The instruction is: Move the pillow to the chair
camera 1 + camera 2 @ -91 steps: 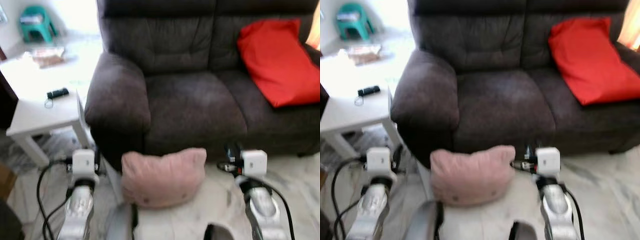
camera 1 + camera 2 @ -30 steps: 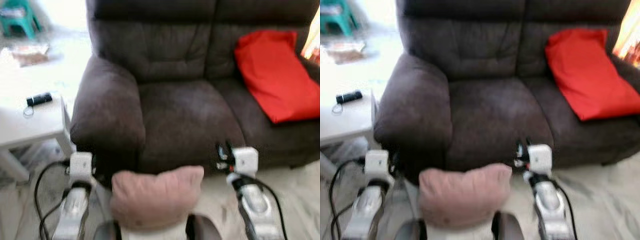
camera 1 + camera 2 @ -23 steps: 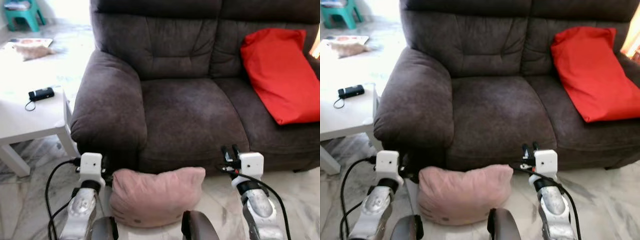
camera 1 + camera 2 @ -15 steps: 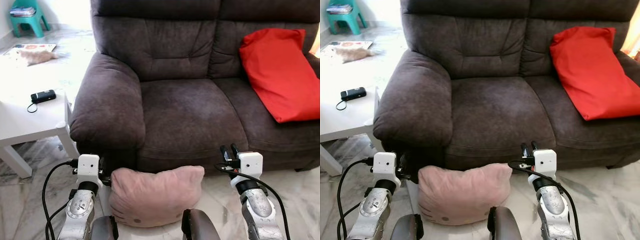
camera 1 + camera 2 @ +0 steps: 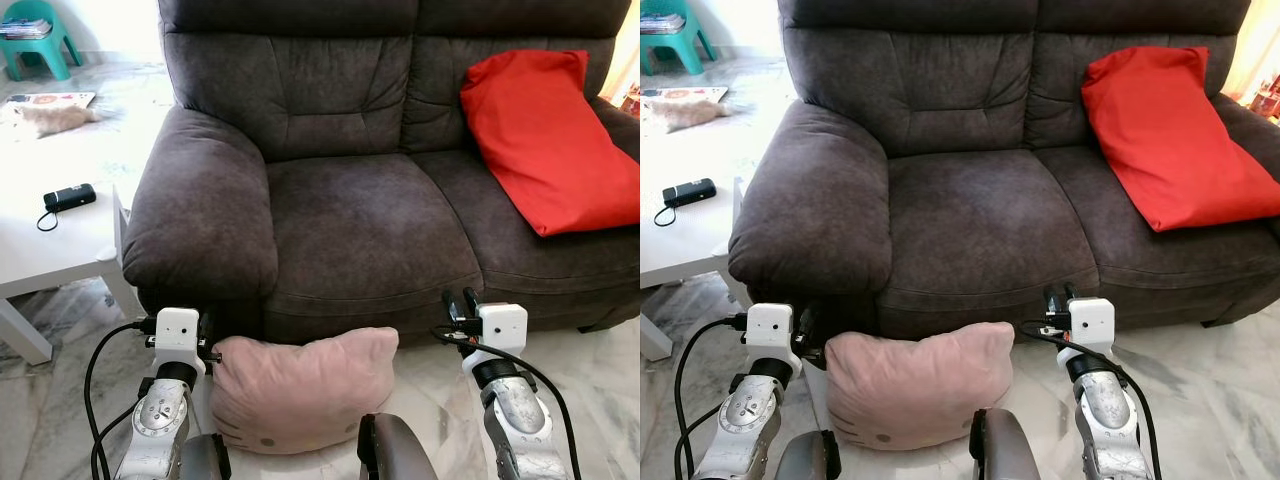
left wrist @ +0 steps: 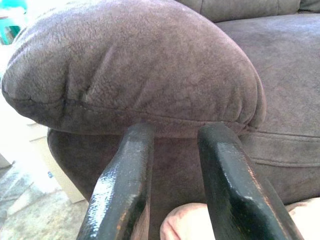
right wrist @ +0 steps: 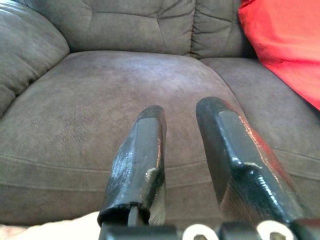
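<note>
A pink pillow (image 5: 300, 390) with a cat face lies on the floor against the sofa's front, low in front of me. My left gripper (image 5: 206, 328) is at its left upper corner, and my right gripper (image 5: 458, 303) is just past its right upper corner. Both stand open with nothing between the fingers. In the left wrist view the left gripper (image 6: 175, 132) points at the sofa's armrest (image 6: 135, 65), with a pillow corner (image 6: 175, 227) below the fingers. The right gripper (image 7: 181, 107) points at the seat cushion (image 7: 115, 115) of the dark brown sofa (image 5: 350, 220).
A red cushion (image 5: 545, 135) leans on the sofa's right seat. A white side table (image 5: 50, 250) with a black device (image 5: 70, 196) stands on the left. Behind it are a teal stool (image 5: 35, 35) and marble floor (image 5: 600, 370).
The blur is gone and the view has shifted a little, so the sofa sits further left in the picture. The pillow stays on the floor by the sofa.
</note>
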You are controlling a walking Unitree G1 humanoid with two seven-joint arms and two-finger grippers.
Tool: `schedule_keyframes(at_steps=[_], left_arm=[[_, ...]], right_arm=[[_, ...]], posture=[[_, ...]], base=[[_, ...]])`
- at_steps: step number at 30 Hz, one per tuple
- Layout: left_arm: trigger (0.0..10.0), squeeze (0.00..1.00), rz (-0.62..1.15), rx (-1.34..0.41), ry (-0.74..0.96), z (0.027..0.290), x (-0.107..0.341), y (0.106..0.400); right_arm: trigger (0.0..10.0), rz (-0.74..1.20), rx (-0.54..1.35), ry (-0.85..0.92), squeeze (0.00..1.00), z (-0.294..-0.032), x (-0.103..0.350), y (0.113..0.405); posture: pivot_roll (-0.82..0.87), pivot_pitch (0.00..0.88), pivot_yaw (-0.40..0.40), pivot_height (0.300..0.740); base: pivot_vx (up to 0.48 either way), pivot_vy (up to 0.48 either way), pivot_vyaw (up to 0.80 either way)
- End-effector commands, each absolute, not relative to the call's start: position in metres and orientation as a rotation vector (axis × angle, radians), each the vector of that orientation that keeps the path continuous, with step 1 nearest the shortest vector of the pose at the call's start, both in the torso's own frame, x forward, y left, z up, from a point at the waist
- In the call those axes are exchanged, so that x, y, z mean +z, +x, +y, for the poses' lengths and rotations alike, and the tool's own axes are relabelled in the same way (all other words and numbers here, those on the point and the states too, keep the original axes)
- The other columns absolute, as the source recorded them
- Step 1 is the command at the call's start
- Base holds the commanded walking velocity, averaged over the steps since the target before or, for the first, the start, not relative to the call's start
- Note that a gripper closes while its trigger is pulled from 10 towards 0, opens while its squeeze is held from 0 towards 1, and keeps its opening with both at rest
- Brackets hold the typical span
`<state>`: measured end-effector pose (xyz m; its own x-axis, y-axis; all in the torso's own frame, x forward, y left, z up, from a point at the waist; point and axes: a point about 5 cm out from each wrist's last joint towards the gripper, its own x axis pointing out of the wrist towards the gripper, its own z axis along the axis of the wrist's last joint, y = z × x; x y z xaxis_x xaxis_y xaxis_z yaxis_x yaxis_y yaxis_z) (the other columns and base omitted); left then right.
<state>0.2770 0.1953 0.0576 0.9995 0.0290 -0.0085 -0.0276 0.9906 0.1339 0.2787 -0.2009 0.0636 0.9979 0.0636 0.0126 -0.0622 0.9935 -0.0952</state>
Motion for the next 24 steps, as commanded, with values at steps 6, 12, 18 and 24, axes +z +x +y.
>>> schedule_keyframes(at_steps=[6, 12, 18, 24], left_arm=[[10.0, 0.00, 0.034, 0.035, 0.121, 0.1962, 0.0537, 0.2771], [10.0, 0.00, 0.049, 0.047, 0.105, 0.1980, 0.0514, 0.2768], [10.0, 0.00, 0.082, 0.080, 0.088, 0.2029, 0.0465, 0.2763], [10.0, 0.00, 0.083, 0.076, 0.089, 0.2025, 0.0463, 0.2761]], right_arm=[[10.0, -0.007, 0.069, -0.090, 0.00, -0.2008, 0.0600, 0.2750], [10.0, -0.005, 0.070, -0.094, 0.00, -0.2012, 0.0599, 0.2751], [10.0, -0.010, 0.085, -0.114, 0.00, -0.2002, 0.0612, 0.2754], [10.0, -0.014, 0.103, -0.125, 0.00, -0.1983, 0.0613, 0.2749]], posture=[[-0.02, 0.000, -0.049, 0.499], [-0.02, 0.000, -0.052, 0.499], [-0.02, 0.000, -0.053, 0.499], [-0.02, 0.000, -0.054, 0.499]], base=[[0.000, 0.000, 0.00], [0.000, 0.000, 0.00], [0.000, 0.000, 0.00], [0.000, 0.000, 0.53]])
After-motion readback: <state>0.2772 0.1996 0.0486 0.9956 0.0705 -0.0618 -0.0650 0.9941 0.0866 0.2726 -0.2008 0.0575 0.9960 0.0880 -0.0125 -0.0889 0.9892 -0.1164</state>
